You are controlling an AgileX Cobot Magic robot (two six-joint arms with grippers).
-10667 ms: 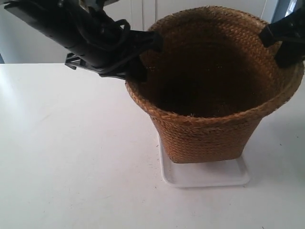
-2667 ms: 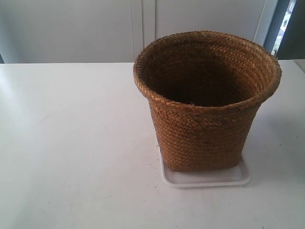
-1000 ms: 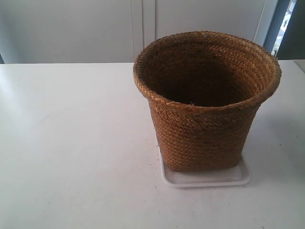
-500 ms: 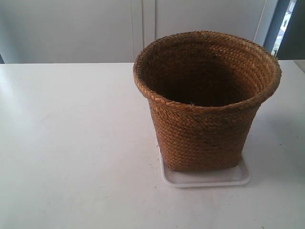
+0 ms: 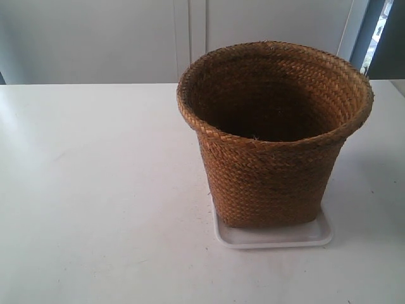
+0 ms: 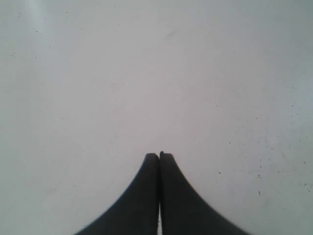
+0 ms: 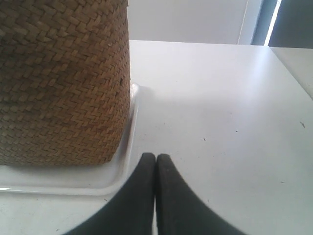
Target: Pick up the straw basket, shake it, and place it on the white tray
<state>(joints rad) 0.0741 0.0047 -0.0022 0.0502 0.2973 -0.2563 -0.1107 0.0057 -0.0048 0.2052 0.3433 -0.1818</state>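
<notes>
The straw basket (image 5: 272, 136) stands upright on the white tray (image 5: 275, 236) at the exterior view's right, with no arm in that view. In the right wrist view the straw basket (image 7: 61, 83) fills one side and rests on the white tray (image 7: 73, 183). My right gripper (image 7: 156, 156) is shut and empty, low over the table beside the tray's rim, apart from the basket. My left gripper (image 6: 159, 155) is shut and empty over bare white table; neither basket nor tray shows in its view.
The white table (image 5: 95, 190) spreads wide to the exterior view's left of the basket. White wall panels (image 5: 126, 38) stand behind the far edge. A dark window frame (image 5: 383, 38) rises at the far right.
Long before, both arms held the basket's rim above the tray. Over the last second nothing has visibly changed; the basket sits still on the tray.
</notes>
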